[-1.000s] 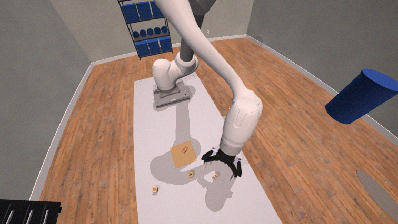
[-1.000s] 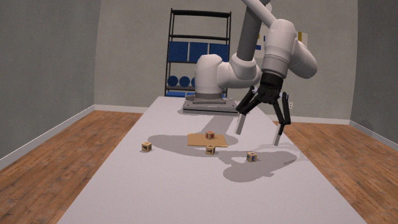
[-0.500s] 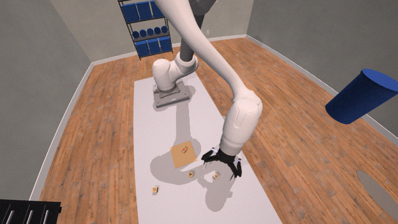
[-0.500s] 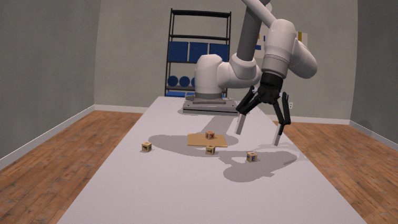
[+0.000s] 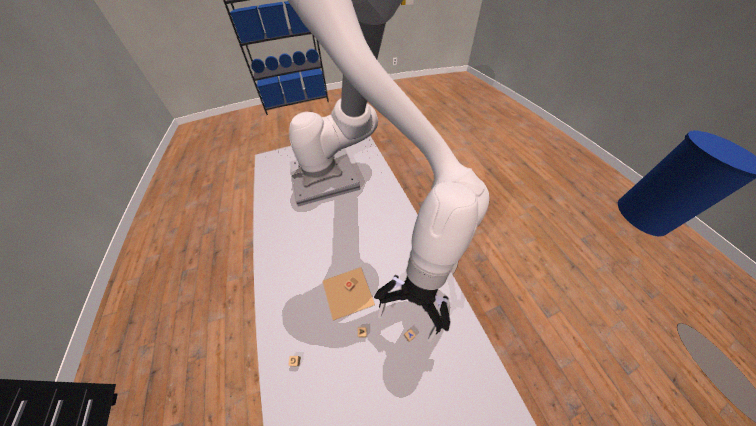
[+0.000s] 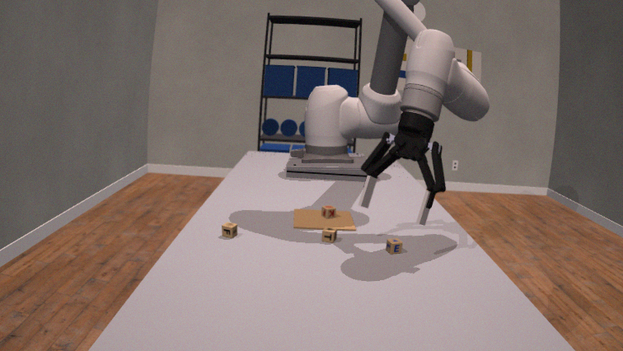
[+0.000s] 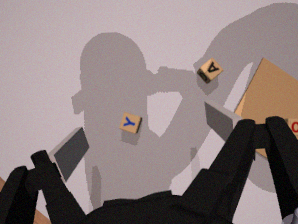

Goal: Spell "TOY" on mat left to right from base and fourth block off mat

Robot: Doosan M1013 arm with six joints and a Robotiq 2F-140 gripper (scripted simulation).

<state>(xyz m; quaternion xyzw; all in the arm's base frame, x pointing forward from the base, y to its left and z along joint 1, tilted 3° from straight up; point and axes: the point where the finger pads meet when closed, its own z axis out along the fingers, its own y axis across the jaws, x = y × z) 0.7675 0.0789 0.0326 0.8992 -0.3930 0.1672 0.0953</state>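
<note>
Currently, the gripper is spread wide, with nothing between its fingers, above the table. All four blocks are small, light wood-coloured cubes with printed letters.

Red-lettered block: located on the tan, flat, square mat; top face reads "O"; one side face shows a red "X" or "K", not clearly legible.

Blue-lettered block: on the table, off the mat; top face reads "Y", a side face "E".

Block with a black "A" on top: on the table, near the mat; a side face reads "T".

Block with a black "G" on top: on the table, well apart from the mat; a side face reads "F".

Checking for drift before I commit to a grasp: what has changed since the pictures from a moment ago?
The gripper has shifted slightly left in the top and exterior views, toward the mat's side. Nothing was grasped or released; its fingers stay wide open. The four blocks and the mat show no visible shift.
</note>
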